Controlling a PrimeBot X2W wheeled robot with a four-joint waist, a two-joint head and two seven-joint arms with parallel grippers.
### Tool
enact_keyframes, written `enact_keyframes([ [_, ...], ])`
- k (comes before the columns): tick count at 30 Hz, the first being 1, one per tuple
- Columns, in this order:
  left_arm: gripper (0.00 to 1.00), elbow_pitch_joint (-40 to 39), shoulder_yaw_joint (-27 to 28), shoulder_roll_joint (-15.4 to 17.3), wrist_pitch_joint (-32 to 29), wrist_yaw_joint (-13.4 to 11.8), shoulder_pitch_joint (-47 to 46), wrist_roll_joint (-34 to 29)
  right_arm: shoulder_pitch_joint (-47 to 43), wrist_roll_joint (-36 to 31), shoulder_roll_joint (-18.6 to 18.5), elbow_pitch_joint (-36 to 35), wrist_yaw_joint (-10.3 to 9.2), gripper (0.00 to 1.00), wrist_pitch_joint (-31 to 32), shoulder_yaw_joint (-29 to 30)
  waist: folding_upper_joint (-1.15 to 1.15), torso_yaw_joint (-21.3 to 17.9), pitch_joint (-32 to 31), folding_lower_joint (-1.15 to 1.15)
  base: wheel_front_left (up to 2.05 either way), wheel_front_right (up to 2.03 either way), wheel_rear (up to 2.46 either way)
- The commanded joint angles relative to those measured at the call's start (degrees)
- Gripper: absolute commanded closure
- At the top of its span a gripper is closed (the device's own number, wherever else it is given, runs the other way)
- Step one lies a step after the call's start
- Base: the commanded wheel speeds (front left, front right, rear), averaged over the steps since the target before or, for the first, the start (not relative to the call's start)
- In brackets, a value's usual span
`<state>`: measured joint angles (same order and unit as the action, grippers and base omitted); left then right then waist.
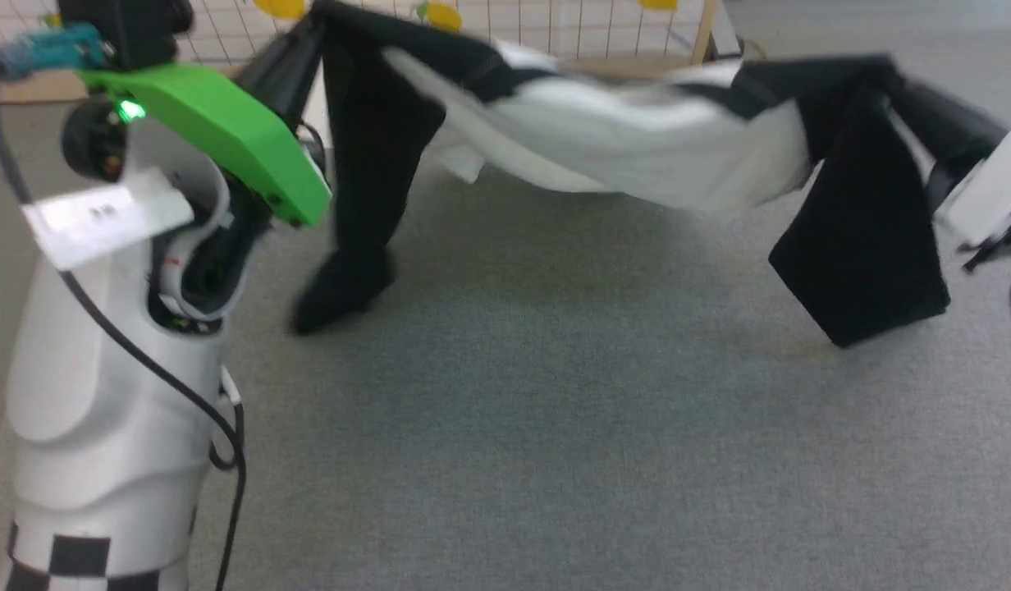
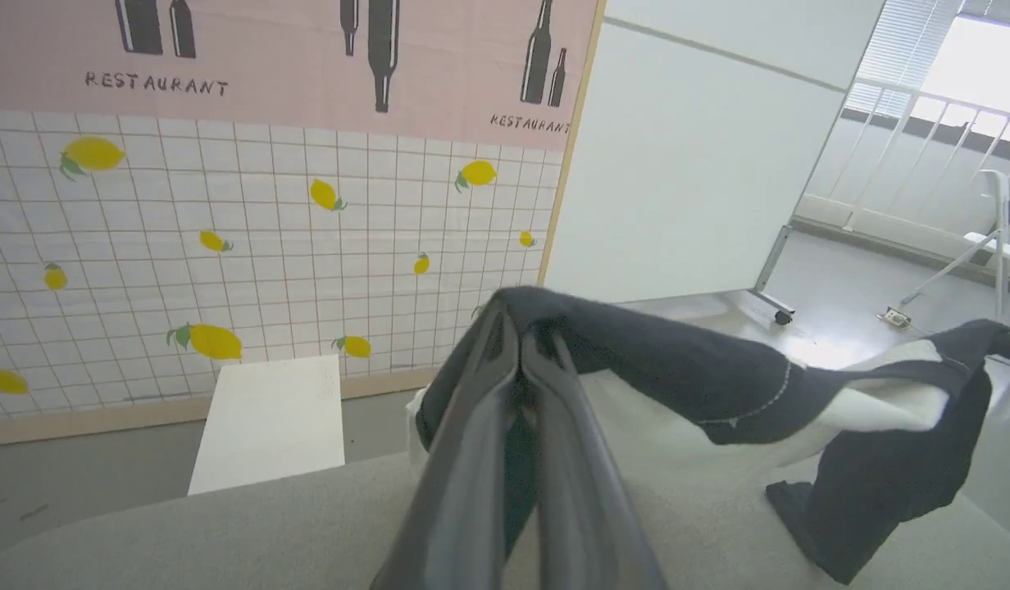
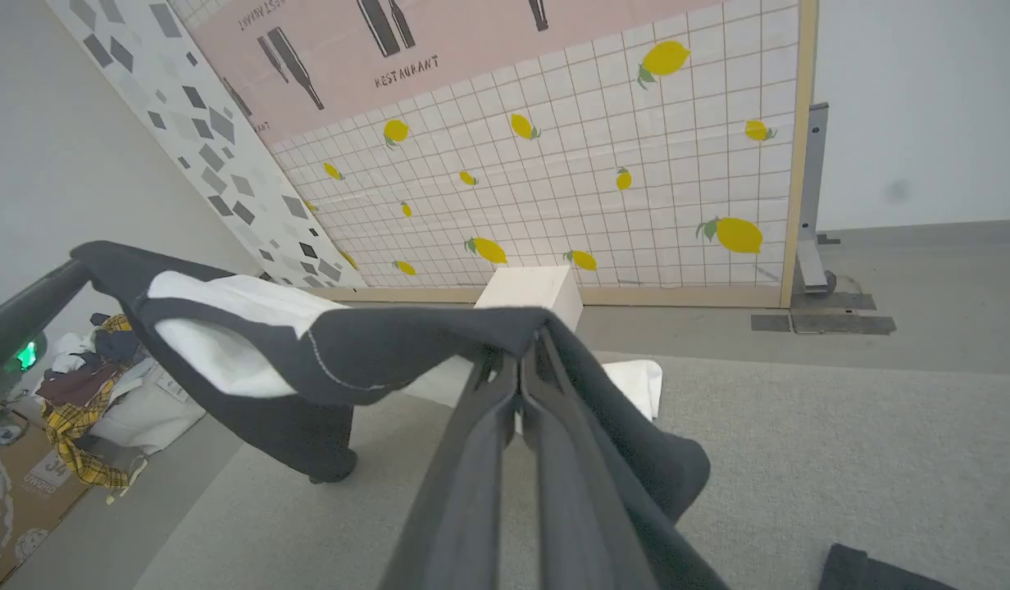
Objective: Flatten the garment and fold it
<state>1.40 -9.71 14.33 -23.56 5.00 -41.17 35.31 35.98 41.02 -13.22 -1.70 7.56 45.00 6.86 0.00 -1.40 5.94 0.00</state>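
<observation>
**A:** While the garment (image 1: 637, 139) hangs strung between the two arms, what does the left gripper (image 2: 517, 315) have hold of?

**B:** Its two long fingers are pressed tight together on black cloth at one shoulder, and the fabric is bunched over their tips. Straight below that gripper the left sleeve (image 1: 358, 205) drops in a dark column. Its end seems to reach the grey carpet (image 1: 514, 427).

**A:** And beyond those fingertips?

**B:** Well apart from them, a white box (image 2: 267, 422) sits on the floor. It is close against a tiled panel (image 2: 226, 246) printed with lemons.

**A:** Moving right from that hand?

**B:** The white body of the garment sags in a shallow curve away from it toward the other gripper. It hangs clear of the carpet and is blurred in the head view.

**A:** So the far end is held as well?

**B:** Yes. The right gripper (image 3: 525, 348) is also clamped fully closed, pinching black cloth at the other shoulder. The fabric drapes over both of its fingers. Under that gripper the right sleeve (image 1: 862, 246) hangs as a broad black flap. Its lower edge is close to the carpet, but I cannot tell whether it touches.

**A:** Anything else near that hand?

**B:** A white fold shows just past its fingertips. Far off to that gripper's left, a heap of clothes (image 3: 79, 393) lies in and over a cardboard box.
</observation>
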Motion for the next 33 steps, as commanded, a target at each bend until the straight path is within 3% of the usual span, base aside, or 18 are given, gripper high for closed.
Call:
enact_keyframes([
  [1, 1.00, 0.04, 0.63, 0.52, 0.01, -0.03, -2.16, 0.39, 2.18, 0.61, -0.24, -0.36, -0.08, 1.00, 0.78, 0.77, 0.00, 1.10, -2.36, 0.00, 0.00, 0.00, 0.00],
  [8, 1.00, 1.72, 1.89, 1.93, -0.85, -0.48, -8.88, 0.22, 10.99, 1.01, 1.99, 1.07, -0.08, 1.00, 2.60, 4.92, 0.00, 1.49, -2.99, 0.00, 0.00, 0.00, 0.00],
  [15, 1.00, 6.79, 1.35, 2.96, -1.88, -0.16, -15.85, -0.44, 20.00, -2.87, 5.27, 6.48, -0.08, 1.00, 2.27, 7.47, 0.00, 1.45, -0.88, 0.00, 0.00, 0.00, 0.00],
  [27, 1.00, 18.94, -0.12, 5.73, -1.16, -1.63, -31.24, -6.20, 38.28, -13.38, 8.54, 18.09, -0.08, 1.00, -3.61, 8.41, 0.00, -0.43, 12.07, 0.00, 0.00, 0.00, 0.00],
  [33, 1.00, 24.56, -0.18, 6.64, 3.98, -2.54, -42.19, -9.72, 48.90, -18.72, 9.22, 23.86, -0.08, 1.00, -10.80, 7.43, 0.00, -1.74, 20.18, 0.00, 0.00, 0.00, 0.00],
])
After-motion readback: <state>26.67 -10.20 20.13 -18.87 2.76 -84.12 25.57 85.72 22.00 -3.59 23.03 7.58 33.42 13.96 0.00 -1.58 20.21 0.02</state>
